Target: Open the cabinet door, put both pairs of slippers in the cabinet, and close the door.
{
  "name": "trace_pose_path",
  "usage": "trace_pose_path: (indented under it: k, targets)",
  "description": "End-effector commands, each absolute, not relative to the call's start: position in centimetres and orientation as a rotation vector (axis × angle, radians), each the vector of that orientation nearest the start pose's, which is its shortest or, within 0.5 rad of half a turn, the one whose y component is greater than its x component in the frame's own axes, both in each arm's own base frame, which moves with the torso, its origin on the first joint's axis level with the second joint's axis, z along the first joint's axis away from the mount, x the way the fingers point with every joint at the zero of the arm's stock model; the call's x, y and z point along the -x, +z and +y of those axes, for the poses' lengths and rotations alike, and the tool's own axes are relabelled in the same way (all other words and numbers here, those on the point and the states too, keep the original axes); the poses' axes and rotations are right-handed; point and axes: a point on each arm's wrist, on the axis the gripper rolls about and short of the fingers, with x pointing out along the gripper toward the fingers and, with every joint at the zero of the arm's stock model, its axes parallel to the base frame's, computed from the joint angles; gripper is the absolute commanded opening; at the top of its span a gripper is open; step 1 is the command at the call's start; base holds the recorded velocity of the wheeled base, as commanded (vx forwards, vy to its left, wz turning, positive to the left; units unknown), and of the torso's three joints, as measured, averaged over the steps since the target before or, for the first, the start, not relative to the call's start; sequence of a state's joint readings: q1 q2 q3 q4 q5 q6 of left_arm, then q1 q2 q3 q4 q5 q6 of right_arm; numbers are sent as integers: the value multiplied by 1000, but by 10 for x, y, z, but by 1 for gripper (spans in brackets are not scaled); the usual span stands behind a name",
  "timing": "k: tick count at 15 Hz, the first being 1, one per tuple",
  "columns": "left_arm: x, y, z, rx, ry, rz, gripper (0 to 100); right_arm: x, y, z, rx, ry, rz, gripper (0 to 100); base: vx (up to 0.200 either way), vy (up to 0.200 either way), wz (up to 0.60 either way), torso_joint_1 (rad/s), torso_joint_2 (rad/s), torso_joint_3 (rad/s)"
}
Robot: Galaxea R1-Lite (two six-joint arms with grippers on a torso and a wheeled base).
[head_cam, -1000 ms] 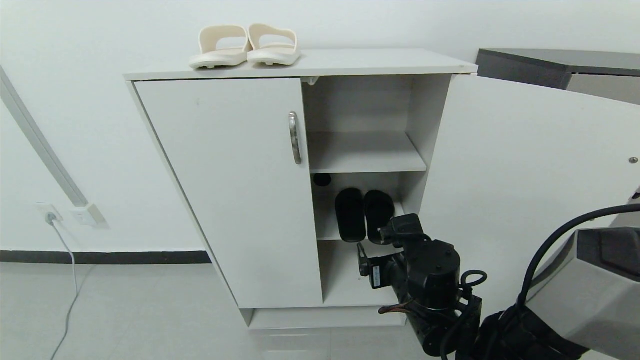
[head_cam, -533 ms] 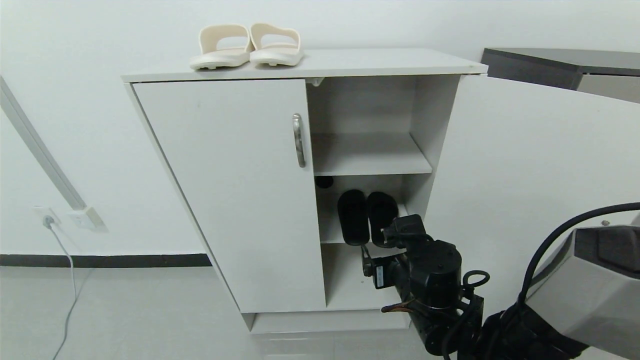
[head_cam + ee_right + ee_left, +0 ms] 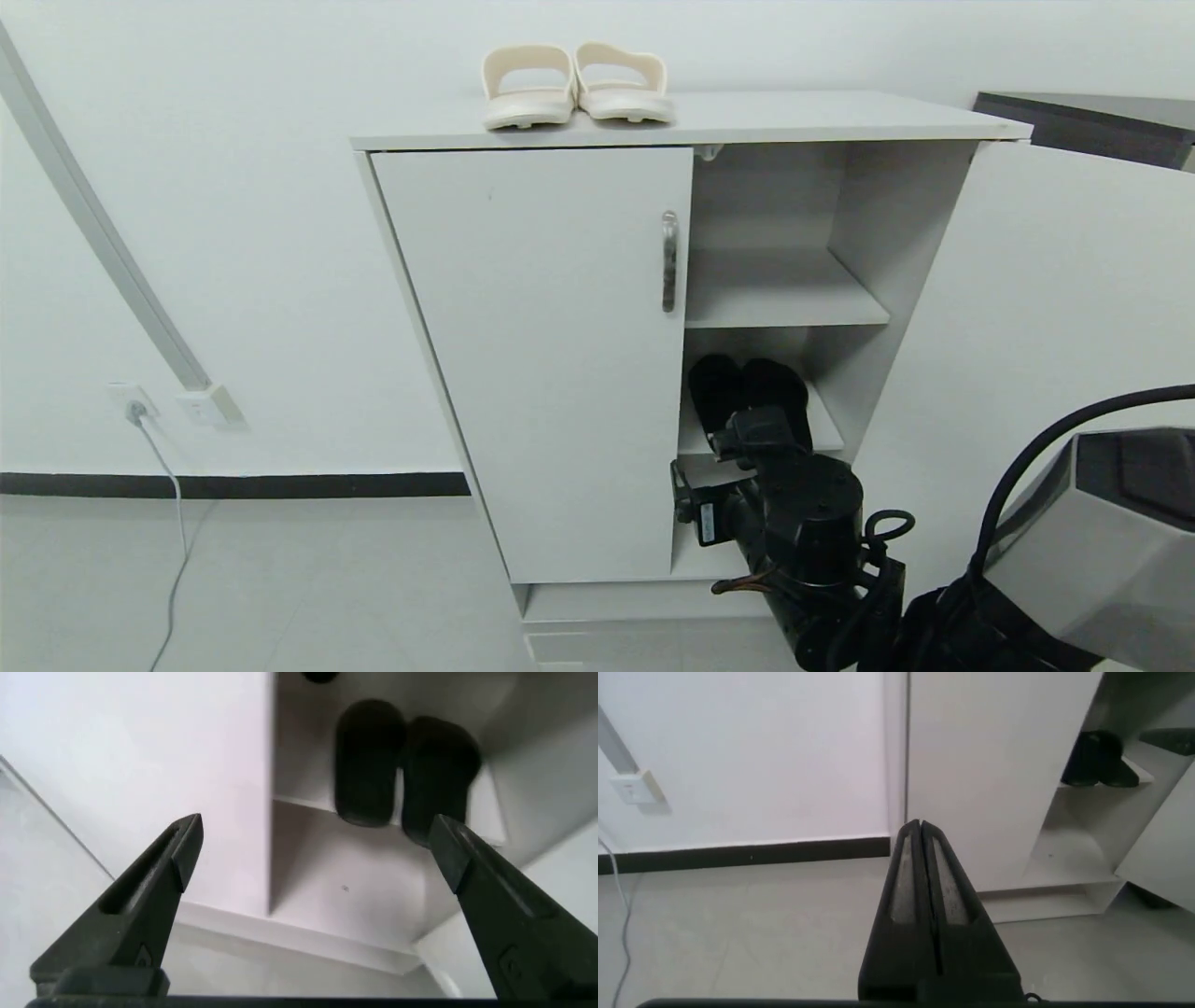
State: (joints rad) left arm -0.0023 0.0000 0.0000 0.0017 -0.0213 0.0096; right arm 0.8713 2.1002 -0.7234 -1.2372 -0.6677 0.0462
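The cabinet point(image 3: 840, 114) has its right door point(image 3: 1055, 308) swung open and its left door point(image 3: 541, 355) shut. The black slippers point(image 3: 750, 390) lie side by side on the middle shelf point(image 3: 829, 431), and the beige slippers point(image 3: 577, 86) sit on the cabinet top. The right hand point(image 3: 316, 829) is in front of the black pair, its fingers spread wide and holding nothing. The left hand point(image 3: 920, 835) has its fingers pressed together and is empty, above the floor point(image 3: 738, 933).

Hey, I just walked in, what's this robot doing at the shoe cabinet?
It is partway through stowing slippers. The cabinet has its right-hand door swung open, and the black slippers already lie inside. The right gripper hangs open just in front of them, holding nothing. The cream slippers sit on top of the cabinet, not yet put in. The left gripper is shut and empty, off to the side above the floor.
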Motion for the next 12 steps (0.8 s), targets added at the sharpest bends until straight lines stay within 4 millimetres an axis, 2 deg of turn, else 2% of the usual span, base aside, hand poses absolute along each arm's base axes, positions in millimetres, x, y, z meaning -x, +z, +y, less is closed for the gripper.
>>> trace_pose_path:
  k: [1,7,12]
  targets:
    - [23,75,0,-9,-23,1,0,-240,87,264,53,203,106,100,0,200,0,-2,2,-2]
    - [23,75,0,-9,-23,1,0,-241,89,263,43,199,95,100,0,200,0,5,2,2]
    - [23,75,0,-9,-21,1,0,-245,90,253,46,184,50,100,0,0,0,0,0,0]
